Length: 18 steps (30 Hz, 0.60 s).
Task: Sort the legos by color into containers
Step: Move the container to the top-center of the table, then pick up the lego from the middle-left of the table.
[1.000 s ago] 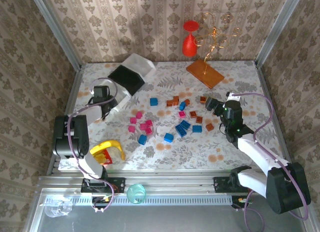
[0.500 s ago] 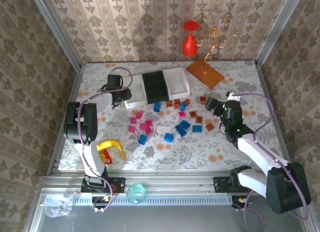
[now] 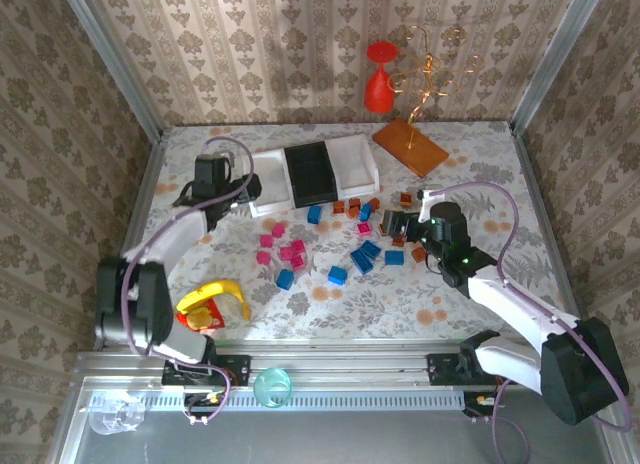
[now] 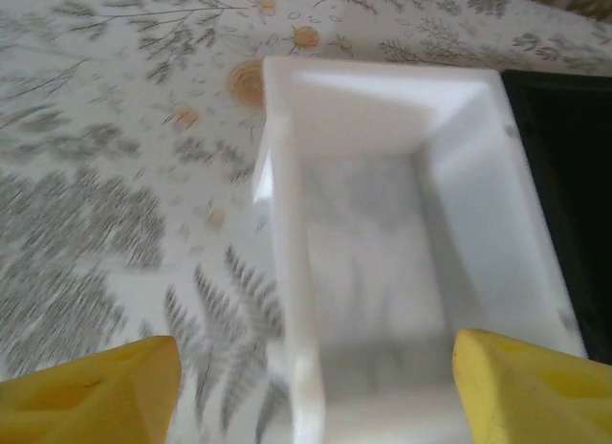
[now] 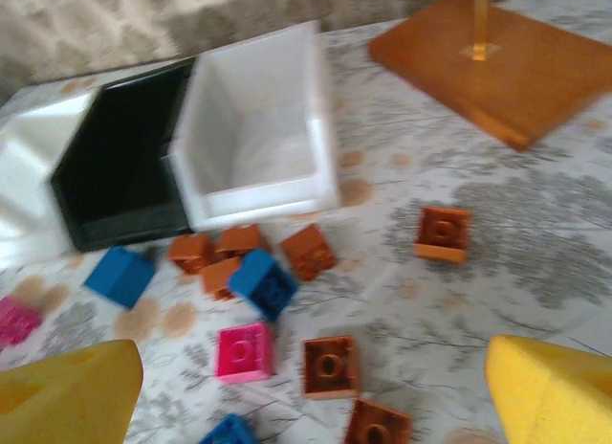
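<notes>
Three containers stand side by side at the back: a white tray point(image 3: 268, 176), a black tray point(image 3: 310, 172) and a second white tray point(image 3: 356, 162). My left gripper point(image 3: 240, 190) is open at the near end of the left white tray point(image 4: 382, 272), its yellow fingertips point(image 4: 96, 387) wide apart and holding nothing. The legos lie loose on the table: pink ones point(image 3: 286, 248), blue ones point(image 3: 366, 256) and brown ones point(image 3: 348, 205). Over them my right gripper point(image 3: 396, 224) hangs open, with a brown brick point(image 5: 330, 366) and a pink brick point(image 5: 243, 351) below its jaws.
An orange-brown board point(image 3: 410, 146) carrying a wire stand sits at the back right, with a red ornament point(image 3: 378, 84) behind it. A yellow-and-red toy point(image 3: 213, 302) lies at the front left. Patterned walls close in three sides.
The stacked, tilted trays now stand in a row. My left gripper has opened and let go of the white tray. My right gripper has moved left over the bricks.
</notes>
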Tool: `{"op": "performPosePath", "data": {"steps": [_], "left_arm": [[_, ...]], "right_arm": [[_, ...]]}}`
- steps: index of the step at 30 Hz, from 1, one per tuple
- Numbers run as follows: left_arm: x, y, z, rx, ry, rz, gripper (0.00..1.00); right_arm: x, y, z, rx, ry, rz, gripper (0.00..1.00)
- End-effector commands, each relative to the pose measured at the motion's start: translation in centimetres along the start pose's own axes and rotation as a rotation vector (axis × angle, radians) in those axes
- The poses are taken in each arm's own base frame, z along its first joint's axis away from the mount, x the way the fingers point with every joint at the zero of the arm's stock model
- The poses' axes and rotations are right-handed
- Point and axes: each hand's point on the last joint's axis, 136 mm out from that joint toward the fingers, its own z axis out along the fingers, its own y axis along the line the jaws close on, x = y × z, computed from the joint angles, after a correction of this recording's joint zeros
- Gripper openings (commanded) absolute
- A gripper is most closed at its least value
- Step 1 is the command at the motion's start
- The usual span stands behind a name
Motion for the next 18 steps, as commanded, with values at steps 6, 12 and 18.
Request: {"op": "performPosePath", "data": {"steps": [6,12,18], "left_arm": [[10.8,-2.4,-2.0,0.075,0.299,0.179,0.84],[13.7,-2.6,-0.5,0.062,0.400,0.217,0.83],[15.0,-1.9,2.1,0.023,0.463,0.227,0.67]], "right_arm": [[0.8,3.2,2.2,-0.106,0.060,-0.062,0.93],[1.2,5.3,1.6,-0.201,0.066,-0.096,0.93],[2.7,9.7,0.8,-0.346,0.095,-0.232,0.93]]}}
